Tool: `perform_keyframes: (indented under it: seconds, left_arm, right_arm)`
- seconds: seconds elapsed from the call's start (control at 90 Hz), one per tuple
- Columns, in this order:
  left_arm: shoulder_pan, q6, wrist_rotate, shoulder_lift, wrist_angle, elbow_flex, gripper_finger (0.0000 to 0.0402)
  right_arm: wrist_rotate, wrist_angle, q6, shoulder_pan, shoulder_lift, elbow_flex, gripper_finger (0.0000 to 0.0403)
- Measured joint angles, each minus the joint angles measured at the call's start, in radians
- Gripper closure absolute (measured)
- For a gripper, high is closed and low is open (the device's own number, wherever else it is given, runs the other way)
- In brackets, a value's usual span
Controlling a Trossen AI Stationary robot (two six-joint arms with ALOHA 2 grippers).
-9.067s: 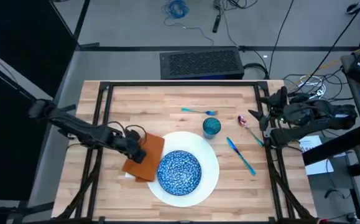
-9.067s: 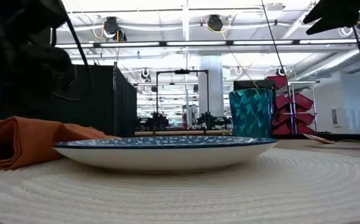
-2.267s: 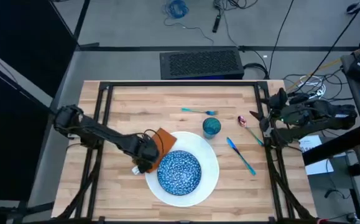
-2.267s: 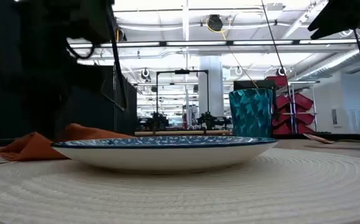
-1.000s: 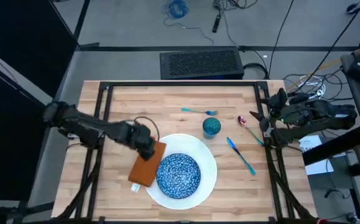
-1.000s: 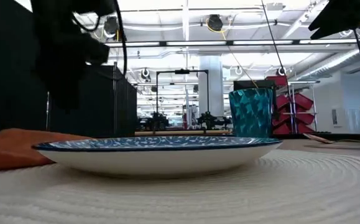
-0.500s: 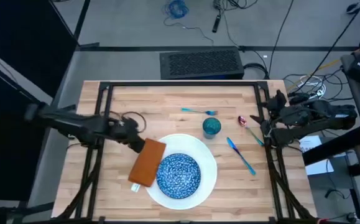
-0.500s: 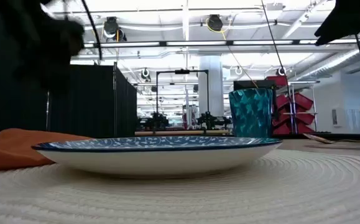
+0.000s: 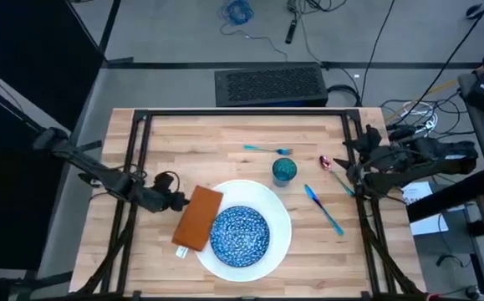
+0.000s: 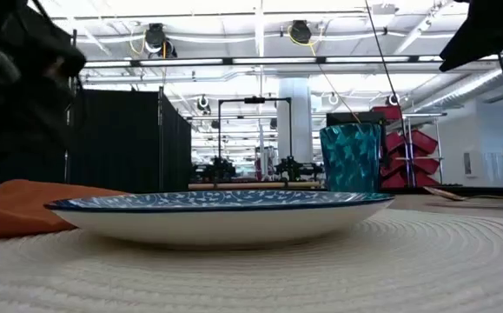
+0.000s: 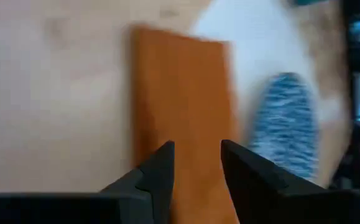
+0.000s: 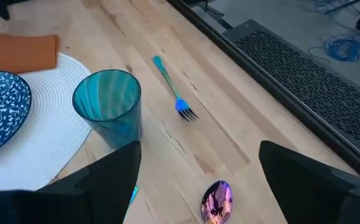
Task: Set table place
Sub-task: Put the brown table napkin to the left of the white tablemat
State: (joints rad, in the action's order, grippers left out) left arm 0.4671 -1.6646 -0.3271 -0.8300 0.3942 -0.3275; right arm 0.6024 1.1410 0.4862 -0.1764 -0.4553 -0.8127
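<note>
I see even, bright overhead light; ceiling lamps glare in the low view; my left wrist view is motion-blurred.

High view: overhead, straight down on the table (image 9: 242, 138). Low view: tabletop level, close behind the bowl (image 10: 221, 213). Wrist views: oblique; all share the bowl.

Grey floor (image 9: 183, 38), black partition (image 10: 129, 139), white pillar (image 10: 293, 122), ceiling strip lights.

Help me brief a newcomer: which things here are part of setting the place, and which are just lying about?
Job: napkin, white placemat, blue bowl, teal cup, fork, spoon, blue knife.
Lying about: black perforated box and cables beyond the table.
</note>
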Motion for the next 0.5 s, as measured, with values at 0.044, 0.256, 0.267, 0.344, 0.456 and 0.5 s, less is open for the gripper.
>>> perform_keyframes:
  seconds: [0.044, 0.256, 0.267, 0.344, 0.456, 0.5]
  left_arm:
    - [0.000, -0.013, 0.025, -0.007, 0.007, -0.002, 0.0283]
    - [-0.002, -0.032, 0.138, -0.020, 0.026, -0.002, 0.0283]
    - [-0.003, -0.032, 0.139, -0.023, 0.029, -0.002, 0.0283]
    - [-0.003, -0.040, 0.144, -0.046, 0.044, -0.002, 0.0283]
    - [-0.003, -0.040, 0.145, -0.080, 0.037, -0.002, 0.0283]
    - [-0.003, -0.039, 0.148, -0.097, 0.029, -0.002, 0.0283]
  right_arm:
    - [0.001, -0.002, 0.000, 0.000, 0.000, 0.000, 0.0090]
    - [0.002, -0.009, 0.006, 0.000, 0.000, 0.000, 0.0090]
    - [0.002, -0.009, 0.006, 0.000, 0.000, 0.000, 0.0090]
    - [0.002, -0.009, 0.007, 0.000, 0.000, 0.000, 0.0090]
    - [0.002, -0.013, 0.007, 0.000, 0.000, 0.000, 0.0090]
    - [0.002, -0.015, 0.007, 0.000, 0.000, 0.000, 0.0090]
